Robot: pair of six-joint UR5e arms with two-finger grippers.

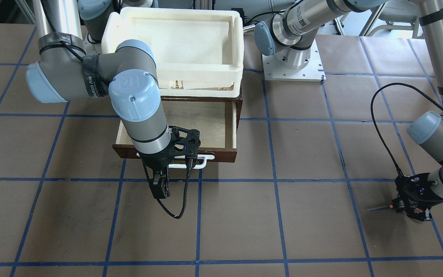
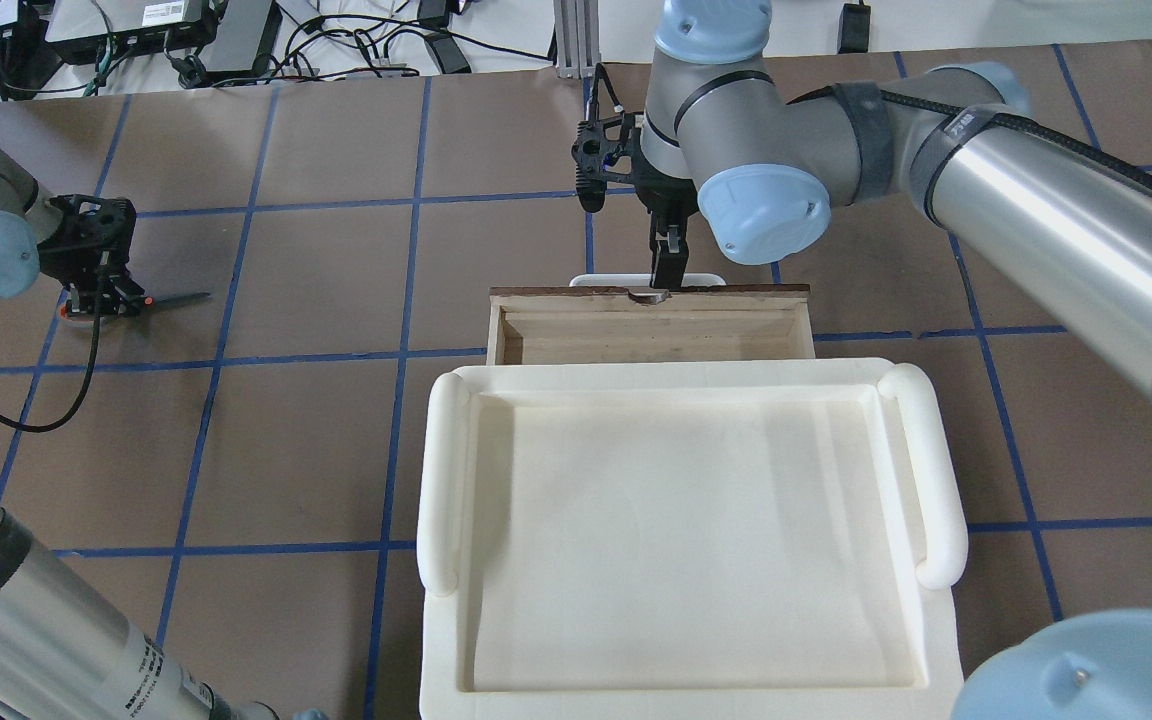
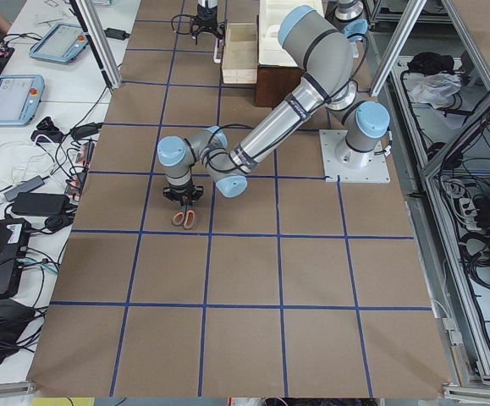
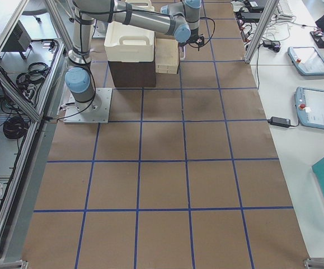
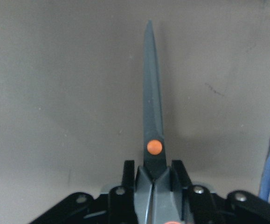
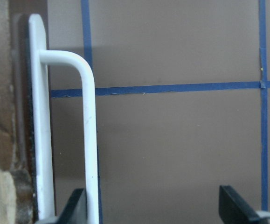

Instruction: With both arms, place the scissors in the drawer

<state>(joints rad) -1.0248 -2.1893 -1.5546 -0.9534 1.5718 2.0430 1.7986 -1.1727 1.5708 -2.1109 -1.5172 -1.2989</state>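
Note:
The scissors (image 5: 152,116) lie on the brown table at my far left, slim dark blade and orange pivot dot showing; they also show in the overhead view (image 2: 161,299), the front view (image 1: 381,208) and the exterior left view (image 3: 185,218). My left gripper (image 2: 96,290) (image 1: 413,209) points down and is shut on them just behind the pivot, with its fingers (image 5: 128,175) on both sides. The dark brown drawer (image 1: 225,156) (image 2: 736,292) stands pulled open, its pale interior empty. My right gripper (image 1: 160,188) (image 2: 666,265) (image 6: 155,210) is open, with one finger behind the white bar handle (image 6: 90,140) (image 1: 202,163).
A cream-white plastic tray (image 1: 237,46) (image 2: 446,480) sits on top of the cabinet above the drawer. Blue tape lines grid the brown table. A black cable (image 1: 179,207) hangs from my right wrist. The left arm's base plate (image 1: 292,69) is beside the cabinet.

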